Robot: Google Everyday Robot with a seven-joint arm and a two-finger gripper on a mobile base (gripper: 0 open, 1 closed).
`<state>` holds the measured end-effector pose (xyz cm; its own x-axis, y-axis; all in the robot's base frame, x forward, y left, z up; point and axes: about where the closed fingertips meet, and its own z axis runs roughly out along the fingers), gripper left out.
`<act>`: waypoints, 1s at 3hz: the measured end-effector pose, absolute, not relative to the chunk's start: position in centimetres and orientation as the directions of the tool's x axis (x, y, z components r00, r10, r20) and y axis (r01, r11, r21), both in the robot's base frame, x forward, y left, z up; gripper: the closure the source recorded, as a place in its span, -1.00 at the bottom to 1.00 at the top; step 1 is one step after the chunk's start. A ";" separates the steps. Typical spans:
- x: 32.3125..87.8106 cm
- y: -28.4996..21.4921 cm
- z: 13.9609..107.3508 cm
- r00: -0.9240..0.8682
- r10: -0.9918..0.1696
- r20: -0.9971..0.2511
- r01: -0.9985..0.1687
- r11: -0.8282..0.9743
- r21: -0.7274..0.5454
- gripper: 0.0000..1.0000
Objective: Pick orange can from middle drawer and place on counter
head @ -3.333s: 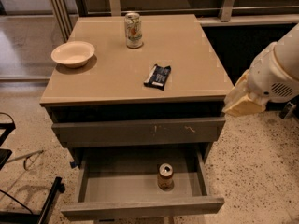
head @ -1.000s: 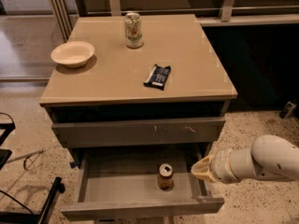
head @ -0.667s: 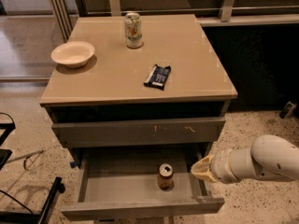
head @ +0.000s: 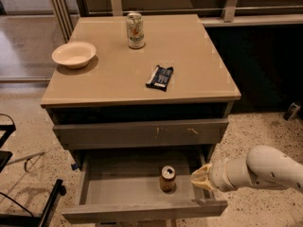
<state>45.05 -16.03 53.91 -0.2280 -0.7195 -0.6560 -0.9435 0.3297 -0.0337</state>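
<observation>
The orange can (head: 167, 178) stands upright on the grey floor of the open middle drawer (head: 113, 190), right of its centre, silver top up. My gripper (head: 200, 178) is at the end of the white arm coming in from the lower right. It hangs over the drawer's right side, a short way right of the can and apart from it. The tan counter (head: 113, 74) is the top of the cabinet above.
On the counter stand a pale green-and-white can (head: 135, 30) at the back, a cream bowl (head: 74, 54) at the left and a dark snack packet (head: 160, 77) near the middle. A grey drawer front with orange scratches (head: 142, 132) is shut above the open drawer. Black chair legs (head: 28, 207) show at lower left.
The arm came down from beside the counter's right edge to the open drawer's right side. Over the last second it has barely moved. The can has not moved.
</observation>
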 end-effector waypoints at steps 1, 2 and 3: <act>45.0 -14.5 52.3 -0.204 -0.711 -0.673 -0.953 0.303 -0.031 0.01; 45.3 -13.3 51.2 -0.188 -0.697 -0.692 -0.956 0.293 -0.036 -0.46; 45.6 -12.4 50.5 -0.176 -0.684 -0.708 -0.957 0.288 -0.041 -0.82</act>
<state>45.62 -12.37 50.47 -0.1757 -0.6843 -0.7077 -0.9569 0.2877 -0.0406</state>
